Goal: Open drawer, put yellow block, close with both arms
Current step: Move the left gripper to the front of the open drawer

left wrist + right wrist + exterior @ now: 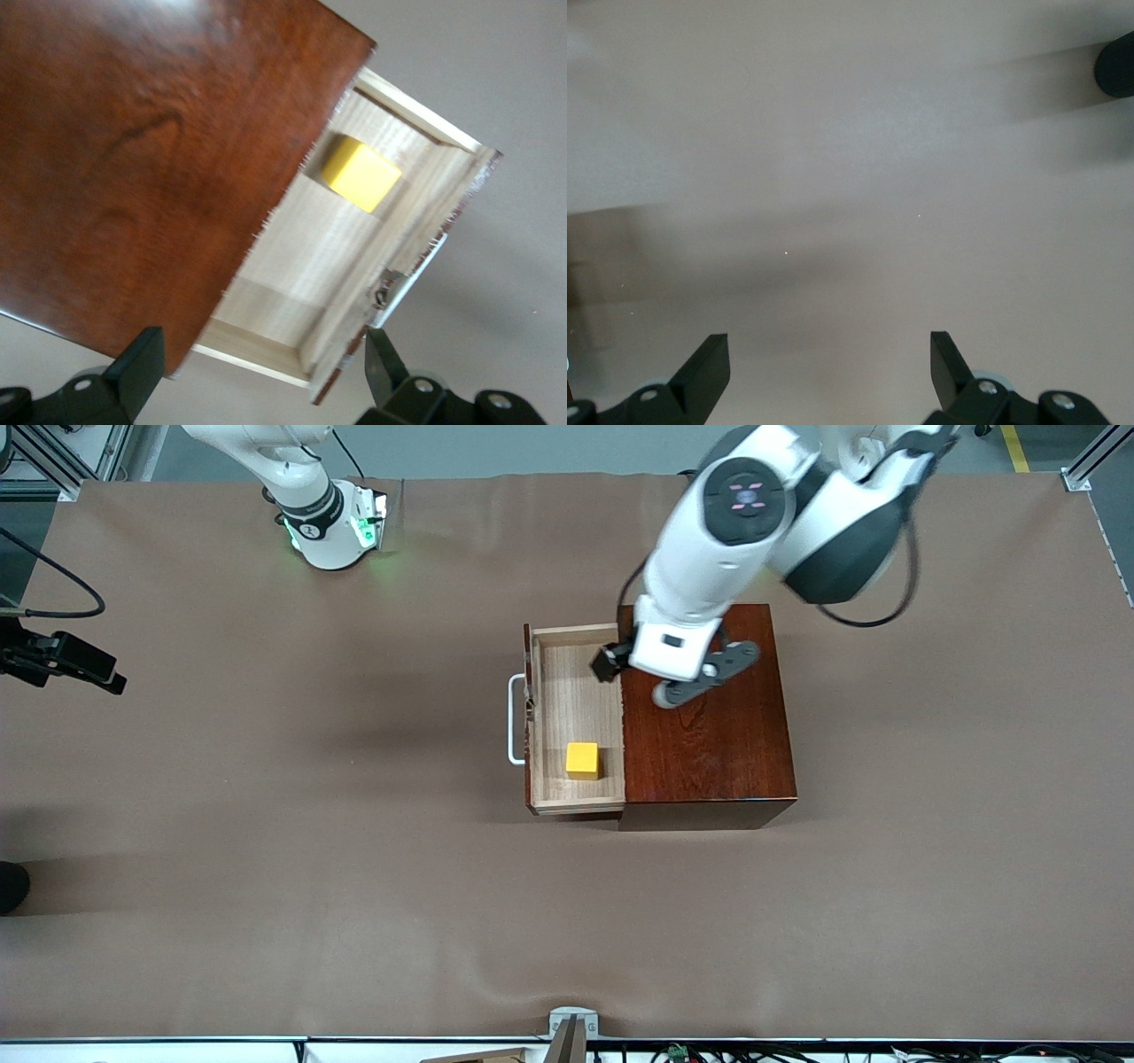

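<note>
The drawer (574,691) stands pulled out of the dark reddish-brown box (709,726) toward the right arm's end of the table, its white handle (511,719) leading. The yellow block (582,761) lies on the drawer floor, in the part nearer the front camera. My left gripper (609,664) hangs open and empty over the seam between the box top and the open drawer. In the left wrist view the block (359,173) sits in the drawer (301,257) beside the box (133,150), well clear of the gripper (263,359). My right gripper (830,354) is open over bare table.
The right arm's base (330,524) stands at the table's back edge, and the arm rises out of the front view. My black right gripper hangs above the table at the right arm's end. A dark round object (1116,66) shows in the right wrist view.
</note>
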Controlling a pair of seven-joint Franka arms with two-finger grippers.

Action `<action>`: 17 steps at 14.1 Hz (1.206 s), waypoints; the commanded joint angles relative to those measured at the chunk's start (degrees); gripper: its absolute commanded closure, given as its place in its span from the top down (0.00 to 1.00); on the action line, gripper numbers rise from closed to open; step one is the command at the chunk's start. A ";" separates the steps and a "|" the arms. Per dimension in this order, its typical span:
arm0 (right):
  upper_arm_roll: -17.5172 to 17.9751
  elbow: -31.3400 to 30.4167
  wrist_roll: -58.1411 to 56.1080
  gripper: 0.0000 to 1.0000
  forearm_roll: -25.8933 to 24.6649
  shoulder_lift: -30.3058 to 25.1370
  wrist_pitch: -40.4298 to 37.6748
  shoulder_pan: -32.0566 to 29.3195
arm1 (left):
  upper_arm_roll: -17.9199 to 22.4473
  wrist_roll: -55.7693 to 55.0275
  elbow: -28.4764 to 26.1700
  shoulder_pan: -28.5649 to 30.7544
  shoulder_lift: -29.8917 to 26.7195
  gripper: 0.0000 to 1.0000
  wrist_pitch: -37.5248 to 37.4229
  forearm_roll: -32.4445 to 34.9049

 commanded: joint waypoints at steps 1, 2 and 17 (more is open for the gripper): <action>-0.35 -1.58 0.31 1.00 -0.67 -1.37 1.50 0.74 | 0.35 -6.91 3.25 -2.76 3.24 1.00 2.89 1.37; -0.35 -1.66 -0.13 1.00 -0.67 -1.29 1.94 0.56 | 0.69 -9.55 3.43 -4.60 4.47 1.00 4.39 1.46; -0.35 -2.11 -0.22 1.00 -0.76 -1.20 2.83 0.47 | 17.57 -59.82 8.53 -29.40 21.00 1.00 21.09 2.78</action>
